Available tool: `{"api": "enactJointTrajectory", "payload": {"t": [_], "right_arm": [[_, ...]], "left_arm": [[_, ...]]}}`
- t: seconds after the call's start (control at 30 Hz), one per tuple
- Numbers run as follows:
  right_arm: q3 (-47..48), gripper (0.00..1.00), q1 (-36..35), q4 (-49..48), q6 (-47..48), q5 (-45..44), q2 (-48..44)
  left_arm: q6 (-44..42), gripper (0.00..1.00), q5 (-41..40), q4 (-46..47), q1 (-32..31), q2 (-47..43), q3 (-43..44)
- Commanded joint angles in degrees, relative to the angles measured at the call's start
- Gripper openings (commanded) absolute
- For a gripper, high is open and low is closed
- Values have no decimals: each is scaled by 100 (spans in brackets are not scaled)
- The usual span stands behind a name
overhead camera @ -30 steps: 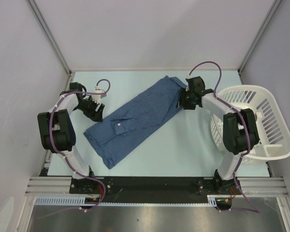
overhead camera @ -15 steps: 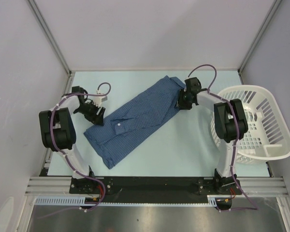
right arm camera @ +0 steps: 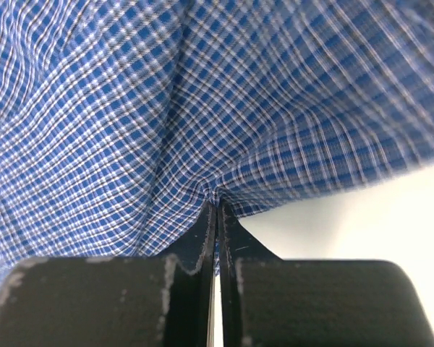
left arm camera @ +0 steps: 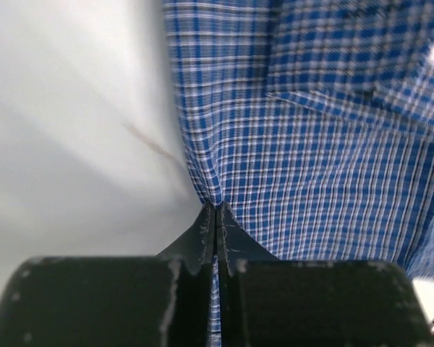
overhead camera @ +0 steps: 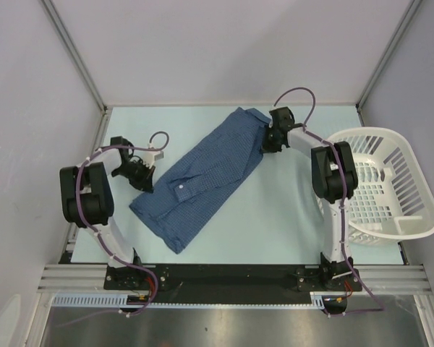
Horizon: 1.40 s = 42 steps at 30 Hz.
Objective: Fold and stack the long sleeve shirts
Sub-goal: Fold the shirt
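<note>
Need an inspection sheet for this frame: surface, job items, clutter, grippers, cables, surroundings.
Surface: pale table, faint brown streak near the left gripper.
Job's things: one blue check shirt, folded into a long strip, lying flat and diagonal; no second shirt seen.
Clutter: white slatted basket at the table's right edge.
Grippers: left gripper shut on the shirt's edge at its near-left end; right gripper shut on the edge at its far-right end.
Cables: purple cables run along both arms, looped clear of the shirt.
Surroundings: grey walls on three sides, metal rail at the near edge.
</note>
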<state>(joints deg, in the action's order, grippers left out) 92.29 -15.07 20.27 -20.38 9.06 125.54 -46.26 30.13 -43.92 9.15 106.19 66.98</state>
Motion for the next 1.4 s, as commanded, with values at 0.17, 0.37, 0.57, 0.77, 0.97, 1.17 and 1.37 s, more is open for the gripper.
{"api": "enactJointTrajectory", "payload": {"t": [0.17, 0.37, 0.57, 0.77, 0.97, 1.17, 1.37], "right_arm": [[2325, 0, 4, 432, 860, -71, 1622], [2645, 0, -23, 522, 1255, -272, 1975], [3330, 0, 197, 1170, 1089, -150, 2361], [3076, 0, 250, 1049, 966, -150, 2265], [3233, 0, 303, 1005, 975, 156, 2256], [3331, 28, 312, 1233, 1054, 394, 1958], [1876, 54, 399, 1480, 809, 1079, 343]], "left_arm": [[-392, 0, 230, -609, -1070, -713, -1424], [-77, 0, 695, -477, -1960, -740, -1864], [135, 0, 740, -284, -2970, -802, -2049], [547, 0, 889, -196, -3498, -434, -1637], [1022, 1, 889, -29, -3499, -239, -1407], [1418, 34, 1109, -160, -3525, -493, -1100], [1348, 60, 1066, -424, -3525, -1740, -1117]]}}
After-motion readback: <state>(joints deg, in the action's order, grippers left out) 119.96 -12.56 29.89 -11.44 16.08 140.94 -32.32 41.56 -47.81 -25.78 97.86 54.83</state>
